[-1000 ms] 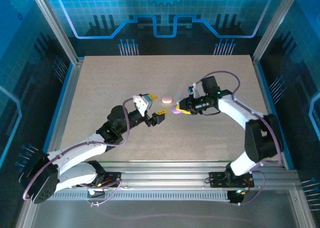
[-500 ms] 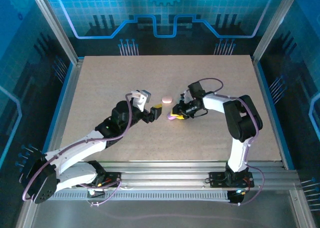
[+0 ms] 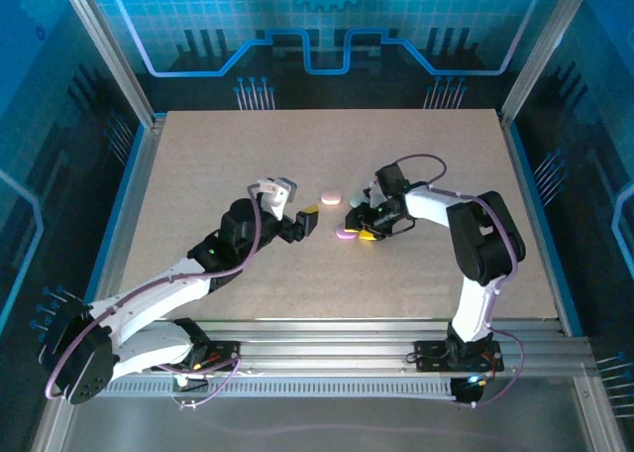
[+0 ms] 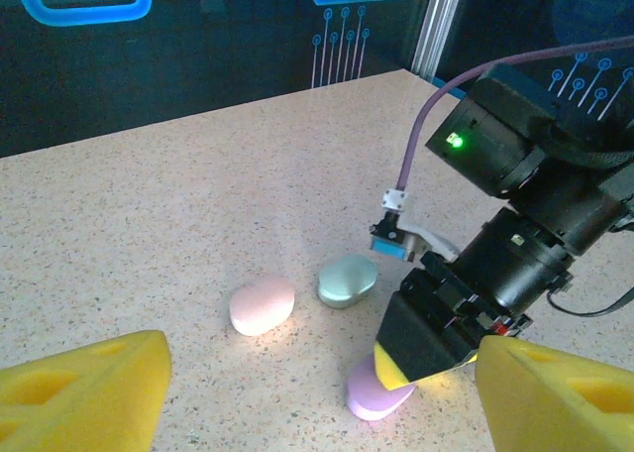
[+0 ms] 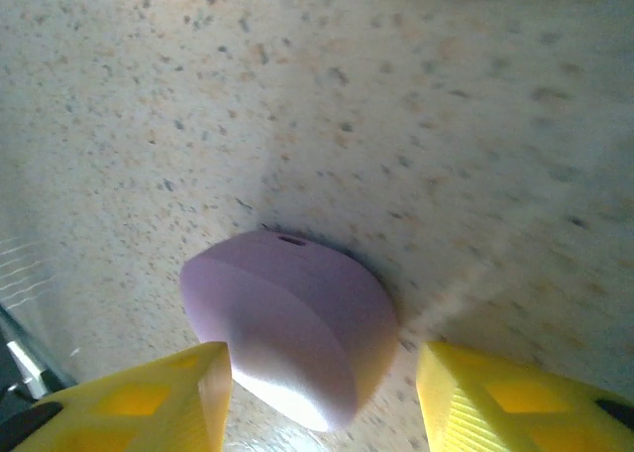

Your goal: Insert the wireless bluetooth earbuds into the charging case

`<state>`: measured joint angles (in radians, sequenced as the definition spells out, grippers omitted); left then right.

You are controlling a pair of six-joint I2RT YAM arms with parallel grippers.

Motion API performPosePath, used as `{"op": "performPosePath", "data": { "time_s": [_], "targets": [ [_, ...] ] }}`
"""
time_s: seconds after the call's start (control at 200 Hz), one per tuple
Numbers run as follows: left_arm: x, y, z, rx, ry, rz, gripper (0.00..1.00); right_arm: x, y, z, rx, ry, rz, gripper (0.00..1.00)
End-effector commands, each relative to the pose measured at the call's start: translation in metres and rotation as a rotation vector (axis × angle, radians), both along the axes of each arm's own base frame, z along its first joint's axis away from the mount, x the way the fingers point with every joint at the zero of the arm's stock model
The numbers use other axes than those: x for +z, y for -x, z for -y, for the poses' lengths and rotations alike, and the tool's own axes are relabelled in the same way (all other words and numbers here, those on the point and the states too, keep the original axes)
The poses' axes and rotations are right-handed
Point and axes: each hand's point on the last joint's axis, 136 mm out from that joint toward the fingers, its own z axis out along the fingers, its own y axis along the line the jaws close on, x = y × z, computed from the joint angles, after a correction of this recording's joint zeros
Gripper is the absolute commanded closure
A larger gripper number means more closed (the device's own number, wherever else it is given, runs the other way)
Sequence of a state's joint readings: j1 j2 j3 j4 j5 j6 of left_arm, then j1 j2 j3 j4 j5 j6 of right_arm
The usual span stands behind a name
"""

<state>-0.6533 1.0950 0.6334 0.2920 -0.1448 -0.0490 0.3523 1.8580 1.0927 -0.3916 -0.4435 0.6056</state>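
A closed purple charging case (image 5: 287, 323) lies on the table between the yellow fingers of my right gripper (image 5: 322, 365), which is open. There is a gap between the case and the right-hand finger (image 5: 505, 397). From above, the right gripper (image 3: 359, 229) hangs low over the purple case (image 3: 346, 234). My left gripper (image 3: 308, 221) is open and holds nothing, a short way to the left and facing the case (image 4: 378, 397). The earbuds are out of view.
A closed pink case (image 3: 331, 194) and a closed teal case (image 4: 348, 280) lie just behind the purple one, the pink case (image 4: 262, 304) on the left. The speckled table (image 3: 218, 155) stretches to blue-lit frame walls on three sides.
My right gripper has come down with the purple case, set it on the table and opened. The left gripper has shifted slightly and opened a little wider.
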Motion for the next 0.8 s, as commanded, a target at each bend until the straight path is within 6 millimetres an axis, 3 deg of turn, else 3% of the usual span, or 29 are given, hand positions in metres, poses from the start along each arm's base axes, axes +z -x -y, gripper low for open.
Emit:
{"op": "performPosePath", "data": {
  "time_s": [0.0,0.155,0.295,0.375,0.415,0.46,0.605,0.67,0.725,0.795],
  "targets": [
    [0.008,-0.012,-0.013,0.069,-0.028,0.022,0.17,0.023,0.002,0.035,-0.020,0.150,0.067,0.45],
    [-0.005,-0.031,-0.058,0.226,-0.026,-0.033,0.13,0.086,-0.014,0.087,-0.092,0.378,0.308,0.44],
    [-0.020,-0.045,-0.115,0.425,-0.032,-0.074,0.04,0.156,-0.026,0.160,-0.279,0.669,0.603,0.39],
    [-0.031,-0.050,-0.148,0.531,-0.049,-0.095,0.01,0.180,-0.029,0.199,-0.352,0.837,0.759,0.33],
    [-0.038,-0.051,-0.165,0.594,-0.058,-0.104,0.01,0.177,-0.032,0.215,-0.360,0.911,0.820,0.27],
    [-0.043,-0.052,-0.182,0.653,-0.078,-0.106,0.01,0.153,-0.032,0.229,-0.319,0.963,0.835,0.25],
    [-0.057,-0.052,-0.225,0.807,-0.191,-0.094,0.01,0.105,-0.044,0.250,-0.251,0.955,0.801,0.23],
    [-0.069,-0.054,-0.237,0.827,-0.191,-0.118,0.01,0.091,-0.052,0.238,-0.220,0.871,0.845,0.22],
    [-0.080,-0.058,-0.237,0.809,-0.192,-0.123,0.01,0.084,-0.058,0.217,-0.170,0.743,0.921,0.23],
    [-0.090,-0.063,-0.237,0.798,-0.168,-0.099,0.01,0.088,-0.066,0.197,-0.128,0.633,1.015,0.22]
  ]
}}
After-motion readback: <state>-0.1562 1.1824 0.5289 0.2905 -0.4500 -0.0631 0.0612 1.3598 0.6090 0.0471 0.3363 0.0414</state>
